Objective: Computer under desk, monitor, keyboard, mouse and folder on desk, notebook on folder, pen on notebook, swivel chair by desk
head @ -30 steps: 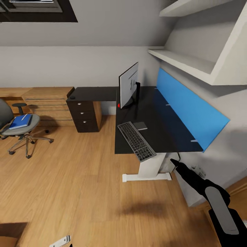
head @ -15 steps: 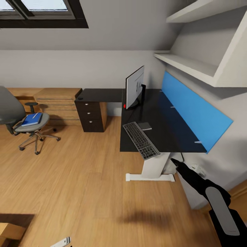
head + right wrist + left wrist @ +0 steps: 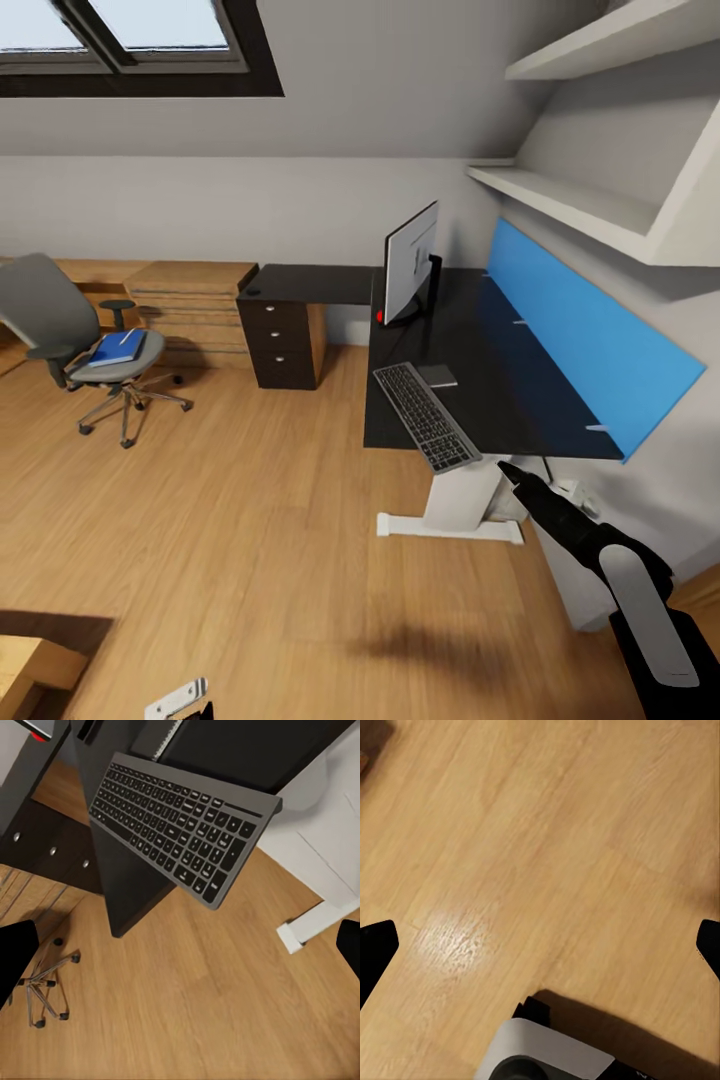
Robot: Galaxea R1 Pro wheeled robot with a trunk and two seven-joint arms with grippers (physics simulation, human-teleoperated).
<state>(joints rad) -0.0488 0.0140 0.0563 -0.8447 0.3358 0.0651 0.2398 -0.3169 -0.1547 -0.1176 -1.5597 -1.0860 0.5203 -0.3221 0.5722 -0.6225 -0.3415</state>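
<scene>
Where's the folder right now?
In the head view the folder lies on the swivel chair seat at far left, well away from the desk.

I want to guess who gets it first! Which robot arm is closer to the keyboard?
The right one. Its end effector hovers just past the keyboard, at the near corner of the desk. The left arm hangs low over the floor, far from the desk.

Skylight (image 3: 140, 45) with dark frame set in sloped ceiling, upper left. Two white wall shelves (image 3: 580, 200) stacked at right above a blue wall panel (image 3: 590, 335). Low light-wood cabinets (image 3: 190, 300) against far wall. Wood floor (image 3: 250, 520) throughout; pale wooden box corner (image 3: 30, 670) near lower left.
</scene>
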